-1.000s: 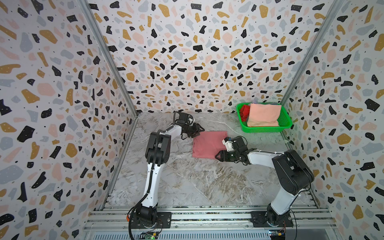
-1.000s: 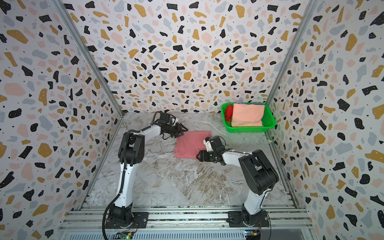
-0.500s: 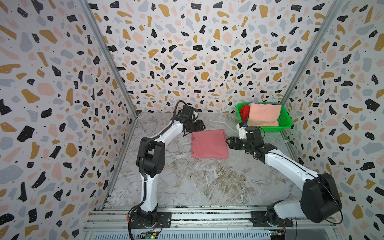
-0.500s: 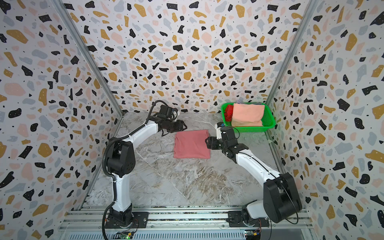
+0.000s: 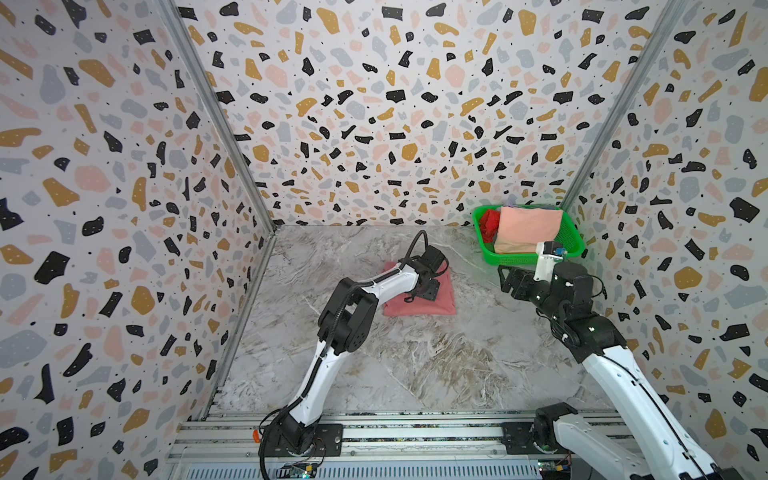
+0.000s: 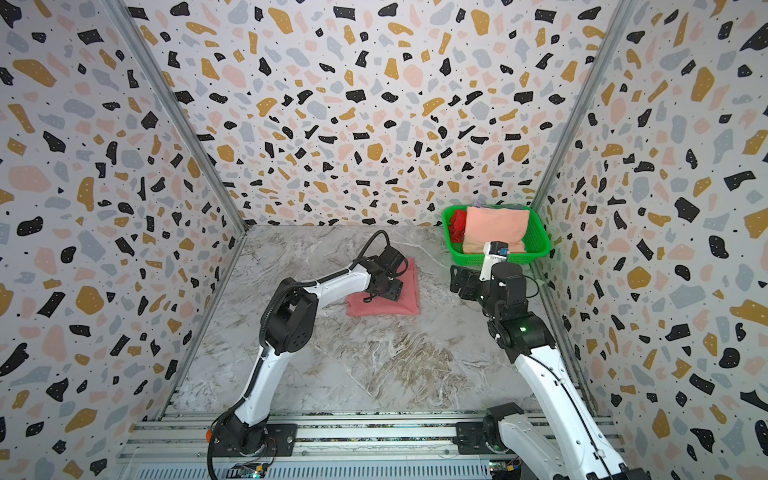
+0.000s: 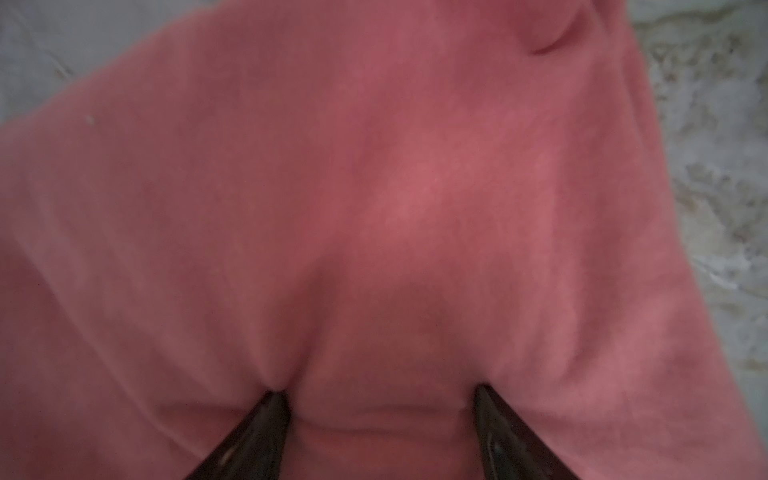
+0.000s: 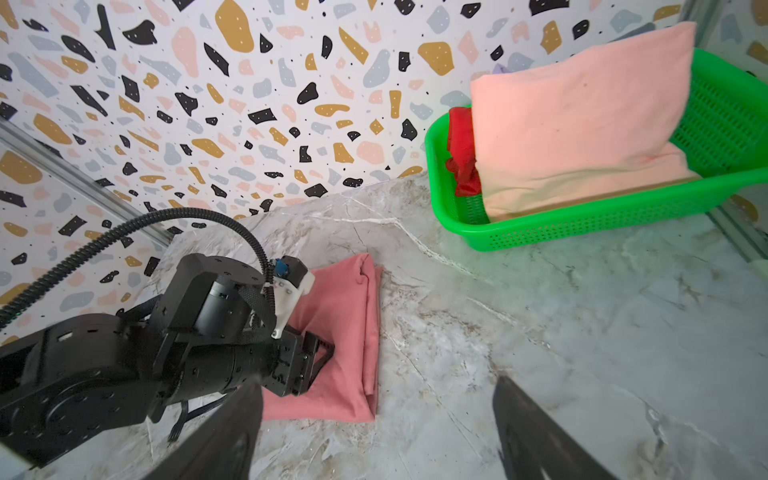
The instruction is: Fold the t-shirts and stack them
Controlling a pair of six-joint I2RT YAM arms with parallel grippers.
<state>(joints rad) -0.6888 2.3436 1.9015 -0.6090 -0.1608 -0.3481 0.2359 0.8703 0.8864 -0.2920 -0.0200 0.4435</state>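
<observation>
Surrounding the marbled tabletop [image 5: 415, 365] and pink t-shirt [image 5: 444, 303], terrazzo-patterned walls [image 5: 374, 104] rise.

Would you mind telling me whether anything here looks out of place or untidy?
The pale peach t-shirt leans at a slant in the green basket, rising above its rim, with the red t-shirt bunched beside it. The rose-pink t-shirt on the table looks neatly folded.

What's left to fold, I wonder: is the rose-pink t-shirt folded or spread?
Folded: the rose-pink t-shirt lies as a compact rectangle, layered edges showing.
</observation>
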